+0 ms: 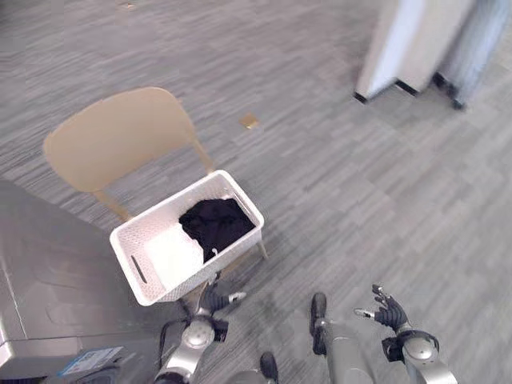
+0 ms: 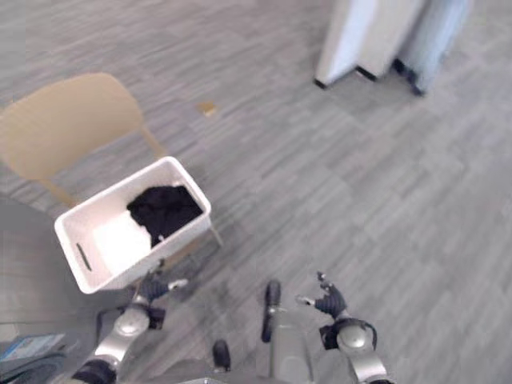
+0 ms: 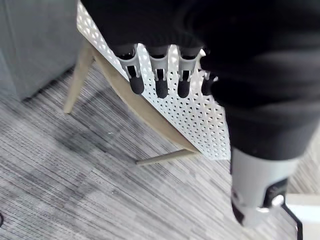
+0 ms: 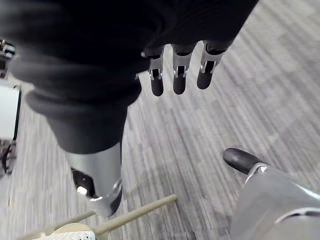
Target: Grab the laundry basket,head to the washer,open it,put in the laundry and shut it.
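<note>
A white perforated laundry basket [image 1: 172, 292] rests on the seat of a beige chair [image 1: 120, 136]. Inside lie black clothes [image 1: 214, 224] and a white cloth [image 1: 172, 254]. My left hand [image 1: 214, 300] is low by the basket's near corner, open. In the left wrist view its fingers [image 3: 161, 80] are straight, close to the basket's wall [image 3: 200, 115]; I cannot tell whether they touch it. Off to the right, apart from the basket, my right hand [image 1: 390, 310] hangs over the floor, its relaxed fingers [image 4: 173, 75] holding nothing. A grey washer body [image 1: 48, 272] stands at the lower left.
The chair's thin legs [image 3: 75, 80] stand under the basket. White and grey partition panels [image 1: 408, 48] stand at the far right. A small tan tag [image 1: 249, 122] lies on the grey carpet to the right of the chair's back. Open carpet spreads to the right.
</note>
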### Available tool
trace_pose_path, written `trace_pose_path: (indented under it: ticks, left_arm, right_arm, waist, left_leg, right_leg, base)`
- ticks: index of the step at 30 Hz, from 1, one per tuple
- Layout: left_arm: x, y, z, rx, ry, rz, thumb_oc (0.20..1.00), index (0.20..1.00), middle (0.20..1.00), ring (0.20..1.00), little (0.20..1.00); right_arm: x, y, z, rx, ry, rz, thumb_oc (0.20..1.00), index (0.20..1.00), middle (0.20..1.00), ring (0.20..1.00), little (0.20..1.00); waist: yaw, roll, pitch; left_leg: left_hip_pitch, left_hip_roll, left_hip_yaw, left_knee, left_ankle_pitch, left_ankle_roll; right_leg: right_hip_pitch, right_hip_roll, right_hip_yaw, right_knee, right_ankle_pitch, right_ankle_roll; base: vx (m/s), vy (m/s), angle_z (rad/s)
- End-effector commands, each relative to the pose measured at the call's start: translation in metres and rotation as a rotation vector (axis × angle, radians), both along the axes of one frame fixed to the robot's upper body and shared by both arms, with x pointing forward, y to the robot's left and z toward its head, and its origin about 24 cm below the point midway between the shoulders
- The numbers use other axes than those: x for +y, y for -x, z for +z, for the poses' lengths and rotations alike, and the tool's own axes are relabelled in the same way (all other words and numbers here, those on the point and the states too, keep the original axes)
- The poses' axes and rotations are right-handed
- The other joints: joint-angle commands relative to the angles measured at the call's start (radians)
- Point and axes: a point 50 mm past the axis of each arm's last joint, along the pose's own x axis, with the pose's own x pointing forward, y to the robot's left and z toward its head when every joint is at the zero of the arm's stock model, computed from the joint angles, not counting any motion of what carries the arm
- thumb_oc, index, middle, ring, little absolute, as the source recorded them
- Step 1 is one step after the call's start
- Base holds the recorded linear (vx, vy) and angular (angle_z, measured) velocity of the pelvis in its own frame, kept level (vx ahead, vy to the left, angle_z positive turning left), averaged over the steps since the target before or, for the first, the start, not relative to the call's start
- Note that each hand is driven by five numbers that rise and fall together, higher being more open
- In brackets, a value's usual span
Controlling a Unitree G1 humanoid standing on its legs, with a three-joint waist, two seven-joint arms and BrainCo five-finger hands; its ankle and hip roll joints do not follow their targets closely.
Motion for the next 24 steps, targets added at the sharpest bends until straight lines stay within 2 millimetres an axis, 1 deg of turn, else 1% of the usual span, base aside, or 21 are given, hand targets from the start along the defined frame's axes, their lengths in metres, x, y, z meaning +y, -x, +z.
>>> trace_pose_path:
  ticks: [1,3,4,5,6,7,8,9,10,11,12,13,14,17,18,19,20,21,22,23,24]
  left_arm:
    - [-0.005,-0.006,0.001,-0.018,-0.015,-0.044,1.0,1.0,1.0,1.0,1.0]
    - [-0.007,-0.004,0.0,-0.013,0.007,-0.04,1.0,1.0,1.0,1.0,1.0]
    - [-0.008,-0.005,0.001,-0.015,0.014,-0.039,1.0,1.0,1.0,1.0,1.0]
    - [-0.007,-0.005,0.002,-0.019,0.025,-0.028,1.0,1.0,1.0,1.0,1.0]
    - [-0.007,-0.005,0.002,-0.019,0.025,-0.027,1.0,1.0,1.0,1.0,1.0]
    - [-0.006,-0.005,0.002,-0.021,0.029,-0.017,1.0,1.0,1.0,1.0,1.0]
    - [-0.003,-0.005,0.003,-0.021,0.03,-0.008,1.0,1.0,1.0,1.0,1.0]
    - [-0.001,-0.005,0.003,-0.019,0.028,-0.003,1.0,1.0,1.0,1.0,1.0]
    - [0.0,-0.003,0.003,-0.012,0.029,-0.002,1.0,1.0,1.0,1.0,1.0]
    - [0.001,-0.001,0.002,-0.008,0.029,-0.002,1.0,1.0,1.0,1.0,1.0]
    - [0.001,0.0,0.002,-0.005,0.029,-0.003,1.0,1.0,1.0,1.0,1.0]
    - [0.003,0.003,0.0,0.007,0.028,-0.001,1.0,1.0,1.0,1.0,1.0]
    - [0.005,0.004,0.0,0.012,0.027,-0.002,1.0,1.0,1.0,1.0,1.0]
    - [0.01,0.002,0.001,0.01,0.013,0.012,1.0,1.0,1.0,1.0,1.0]
    - [0.01,0.002,0.001,0.009,0.013,0.012,1.0,1.0,1.0,1.0,1.0]
    - [0.012,0.002,0.002,0.009,0.008,0.018,1.0,1.0,1.0,1.0,1.0]
    - [0.021,0.003,0.003,0.01,-0.016,0.038,1.0,1.0,1.0,1.0,1.0]
    - [0.021,0.003,0.003,0.01,-0.016,0.038,1.0,1.0,1.0,1.0,1.0]
    - [0.025,0.004,0.004,0.007,-0.025,0.048,1.0,1.0,1.0,1.0,1.0]
    - [0.03,0.004,0.005,0.003,-0.039,0.051,1.0,1.0,1.0,1.0,1.0]
    - [0.031,0.004,0.005,0.002,-0.042,0.056,1.0,1.0,1.0,1.0,1.0]
  right_arm:
    - [-0.01,-0.01,0.015,-0.098,-0.008,-0.036,1.0,1.0,1.0,1.0,1.0]
    - [-0.014,-0.008,0.015,-0.095,-0.003,-0.045,1.0,1.0,1.0,1.0,1.0]
    - [-0.015,-0.009,0.016,-0.096,-0.002,-0.047,1.0,1.0,1.0,1.0,1.0]
    - [-0.017,-0.01,0.016,-0.097,0.006,-0.049,1.0,1.0,1.0,1.0,1.0]
    - [-0.017,-0.01,0.016,-0.097,0.006,-0.049,1.0,1.0,1.0,1.0,1.0]
    - [-0.018,-0.011,0.016,-0.092,0.018,-0.05,1.0,1.0,1.0,1.0,1.0]
    - [-0.02,-0.01,0.014,-0.078,0.029,-0.05,1.0,1.0,1.0,1.0,1.0]
    - [-0.02,-0.008,0.013,-0.068,0.031,-0.05,1.0,1.0,1.0,1.0,1.0]
    - [-0.021,-0.005,0.011,-0.059,0.036,-0.053,1.0,1.0,1.0,1.0,1.0]
    - [-0.023,-0.003,0.011,-0.051,0.04,-0.058,1.0,1.0,1.0,1.0,1.0]
    - [-0.023,-0.003,0.01,-0.049,0.041,-0.058,1.0,1.0,1.0,1.0,1.0]
    - [-0.023,-0.002,0.01,-0.045,0.048,-0.055,1.0,1.0,1.0,1.0,1.0]
    - [-0.021,-0.003,0.009,-0.039,0.047,-0.043,1.0,1.0,1.0,1.0,1.0]
    - [-0.017,-0.013,0.014,-0.071,0.05,-0.023,1.0,1.0,1.0,1.0,1.0]
    - [-0.017,-0.014,0.014,-0.072,0.049,-0.023,1.0,1.0,1.0,1.0,1.0]
    - [-0.014,-0.017,0.016,-0.078,0.052,-0.006,1.0,1.0,1.0,1.0,1.0]
    - [-0.01,-0.024,0.02,-0.105,0.058,0.022,1.0,1.0,1.0,1.0,1.0]
    - [-0.01,-0.024,0.02,-0.105,0.058,0.022,1.0,1.0,1.0,1.0,1.0]
    - [-0.007,-0.028,0.022,-0.118,0.058,0.034,1.0,1.0,1.0,1.0,1.0]
    - [-0.002,-0.036,0.03,-0.154,0.072,0.081,1.0,1.0,1.0,1.0,1.0]
    - [-0.001,-0.037,0.031,-0.16,0.078,0.093,1.0,1.0,1.0,1.0,1.0]
  waist:
    - [-0.018,0.016,0.038]
    - [-0.016,0.014,0.043]
    - [-0.017,0.011,0.047]
    - [-0.018,0.005,0.052]
    - [-0.019,0.007,0.052]
    - [-0.019,-0.002,0.057]
    - [-0.011,-0.009,0.06]
    - [-0.008,-0.009,0.055]
    - [-0.009,-0.007,0.042]
    - [-0.005,-0.008,0.037]
    - [-0.009,-0.008,0.035]
    - [-0.012,0.0,0.024]
    - [-0.002,0.009,0.01]
    - [-0.003,0.01,0.02]
    - [-0.003,0.009,0.02]
    - [0.001,0.009,0.024]
    - [0.015,0.011,0.032]
    - [0.015,0.011,0.032]
    - [0.023,0.012,0.034]
    - [0.037,0.012,0.031]
    - [0.035,0.01,0.027]
  left_leg:
    - [-0.189,-0.021,-0.013,0.026,0.041,-0.074]
    - [-0.209,-0.028,-0.014,0.119,0.005,-0.097]
    - [-0.226,-0.017,0.001,0.173,-0.009,-0.108]
    - [-0.251,0.011,0.036,0.23,-0.017,-0.118]
    - [-0.256,0.013,0.034,0.239,-0.021,-0.119]
    - [-0.28,0.055,0.078,0.293,-0.018,-0.124]
    - [-0.292,0.126,0.129,0.331,-0.036,-0.128]
    - [-0.291,0.158,0.152,0.303,-0.022,-0.131]
    - [-0.27,0.186,0.168,0.243,0.005,-0.141]
    - [-0.279,0.21,0.18,0.217,0.04,-0.146]
    - [-0.278,0.208,0.174,0.215,0.041,-0.149]
    - [-0.245,0.212,0.181,0.152,0.053,-0.152]
    - [-0.23,0.191,0.143,0.119,0.055,-0.151]
    - [-0.22,0.13,0.114,0.109,0.033,-0.126]
    - [-0.22,0.129,0.115,0.109,0.032,-0.126]
    - [-0.219,0.116,0.109,0.115,0.023,-0.115]
    - [-0.21,0.099,0.104,0.117,0.005,-0.094]
    - [-0.21,0.099,0.104,0.117,0.005,-0.094]
    - [-0.204,0.092,0.106,0.114,-0.001,-0.086]
    - [-0.199,0.076,0.093,0.09,0.017,-0.068]
    - [-0.193,0.07,0.082,0.078,0.02,-0.069]
  right_leg:
    - [0.197,0.047,0.019,0.012,-0.041,0.036]
    - [0.216,0.034,-0.002,-0.002,-0.029,0.023]
    - [0.227,0.024,-0.017,-0.013,-0.029,0.018]
    - [0.243,0.01,-0.042,-0.024,-0.034,0.013]
    - [0.244,0.012,-0.044,-0.025,-0.034,0.012]
    - [0.264,-0.003,-0.071,-0.03,-0.039,0.007]
    - [0.31,-0.017,-0.115,-0.039,-0.066,0.009]
    - [0.319,-0.026,-0.137,-0.041,-0.072,0.013]
    - [0.332,-0.032,-0.164,-0.044,-0.083,0.019]
    - [0.339,-0.042,-0.18,-0.041,-0.085,0.02]
    - [0.342,-0.042,-0.184,-0.039,-0.091,0.02]
    - [0.343,-0.048,-0.197,-0.019,-0.107,0.021]
    - [0.347,-0.072,-0.215,0.019,-0.119,0.03]
    - [0.297,-0.136,-0.222,0.143,-0.093,0.049]
    - [0.295,-0.138,-0.222,0.145,-0.094,0.05]
    - [0.283,-0.151,-0.215,0.177,-0.079,0.056]
    - [0.266,-0.169,-0.208,0.237,-0.069,0.062]
    - [0.266,-0.169,-0.208,0.237,-0.069,0.062]
    - [0.263,-0.182,-0.217,0.265,-0.067,0.063]
    - [0.251,-0.145,-0.201,0.268,-0.064,0.046]
    - [0.248,-0.115,-0.174,0.256,-0.08,0.045]
  base:
    - [0.22,-0.14,1.97]
    - [0.1,-0.083,1.14]
    - [0.06,-0.082,0.4]
    - [0.04,-0.054,0.47]
    - [0.04,-0.032,0.87]
    - [0.14,0.01,0.88]
    - [0.17,0.04,0.83]
    - [0.23,0.096,0.53]
    - [0.16,0.126,0.51]
    - [0.14,0.09,0.38]
    - [0.16,0.123,0.69]
    - [0.25,0.235,0.77]
    - [0.28,0.361,0.73]
    - [0.11,0.287,0.37]
    - [0.06,0.174,0.6]
    - [0.09,0.212,0.38]
    - [0.09,0.208,0.18]
    - [0.06,0.184,0.27]
    - [0.0,0.147,0.32]
    - [0.01,0.153,0.34]
    - [0.01,0.101,0.21]
